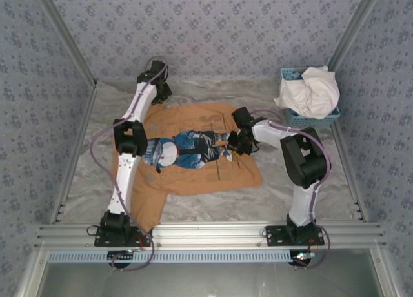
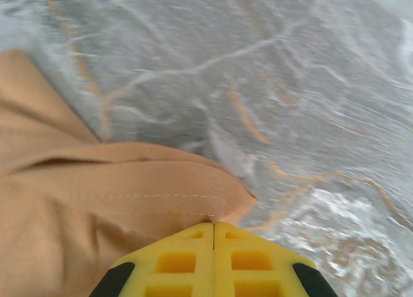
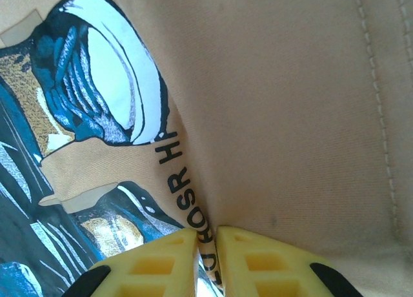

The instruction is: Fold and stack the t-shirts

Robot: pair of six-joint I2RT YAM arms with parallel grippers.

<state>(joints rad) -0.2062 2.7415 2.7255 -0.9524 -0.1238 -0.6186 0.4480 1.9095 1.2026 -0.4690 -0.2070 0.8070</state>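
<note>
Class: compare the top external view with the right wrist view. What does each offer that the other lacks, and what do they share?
Top external: the white t-shirt heaped in the blue basket, and the left arm. Right wrist: black lettering and a stitched seam. Shared: the tan-orange t-shirt and the right gripper, jaws closed on a fold of it.

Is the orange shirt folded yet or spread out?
Spread out: the orange shirt lies flat on the table, cartoon print facing up.

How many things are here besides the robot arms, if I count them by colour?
tan-orange t-shirt: 1
white t-shirt: 1
light-blue basket: 1
Total: 3
</note>
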